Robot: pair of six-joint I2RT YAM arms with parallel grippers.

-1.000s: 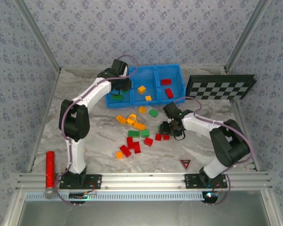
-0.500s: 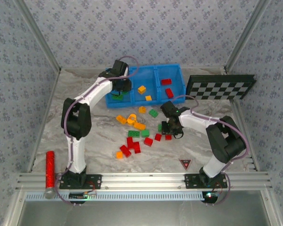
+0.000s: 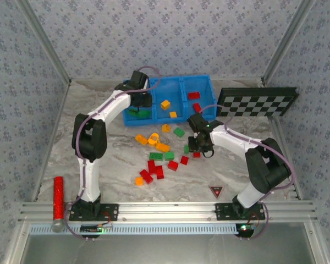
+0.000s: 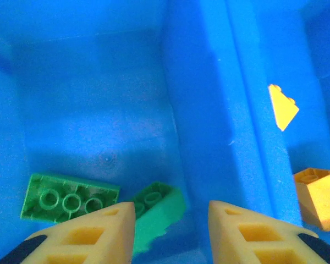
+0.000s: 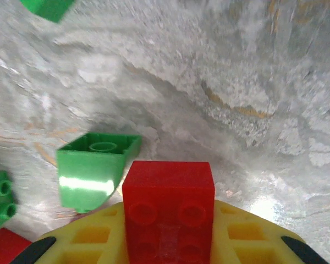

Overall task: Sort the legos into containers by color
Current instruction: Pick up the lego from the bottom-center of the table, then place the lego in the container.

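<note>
a grey-white marbled table point(image 3: 121, 159) is seen, boxed in on three sides by blue flowered walls point(image 3: 170, 33), with an aluminium rail point(image 3: 170, 209) run along the near edge. at the far edge a blue bin point(image 3: 182, 78) is set, a checkerboard point(image 3: 257, 102) is placed by the far right corner, and a red cylinder point(image 3: 58, 195) is laid at the near left corner.

now the count. two green legos point(image 4: 69, 199) are found in the left compartment point(image 4: 99, 110), two orange-yellow legos point(image 3: 165, 104) in the middle compartment point(image 3: 170, 88), and two red legos point(image 3: 193, 95) in the right compartment point(image 3: 201, 85). around the table's middle, roughly five orange-yellow bricks point(image 3: 163, 147), four green bricks point(image 3: 156, 156) and five red bricks point(image 3: 159, 171) are scattered loose.

the left gripper point(image 4: 171, 214) is held over the left compartment, fingers parted, nothing between them. the right gripper point(image 5: 170, 236) is clamped on a red brick point(image 5: 168, 187), right of the scatter and in front of the bin; whether it is lifted cannot be told. a green brick point(image 5: 93, 170) is seen just beside it.

open marble is left along the left and right edges.
</note>
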